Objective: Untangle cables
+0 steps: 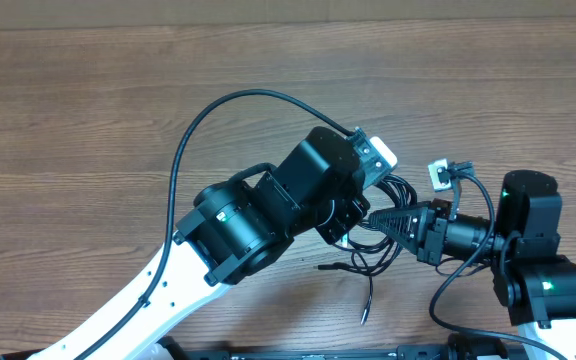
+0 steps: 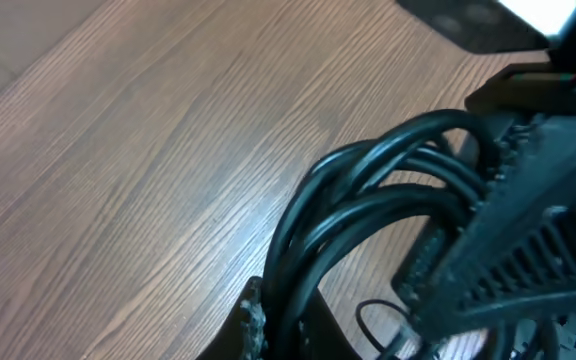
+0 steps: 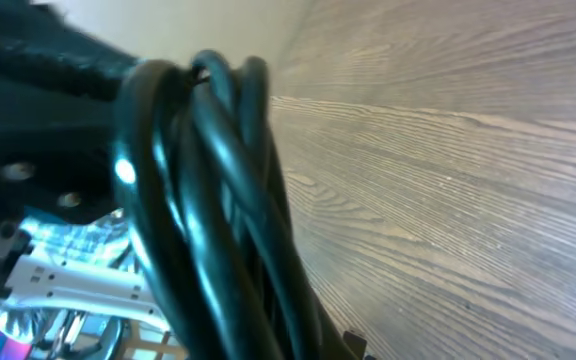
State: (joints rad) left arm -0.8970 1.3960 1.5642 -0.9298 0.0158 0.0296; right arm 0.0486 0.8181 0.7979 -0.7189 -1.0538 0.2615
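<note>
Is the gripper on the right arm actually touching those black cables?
Touching. The left wrist view shows the cables looping straight into the right gripper, pressed against its ribbed fingers with no gap.

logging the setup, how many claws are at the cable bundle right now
2. The left claw sits at the left of the cables, mostly hidden under its own wrist from overhead; the right claw reaches into them from the right.

The worktop is brown with a wood grain, its streaks running left to right in darker and lighter bands. Along the far side lies a paler tan strip, set off from it by a thin straight line. I can't tell what that strip is.
</note>
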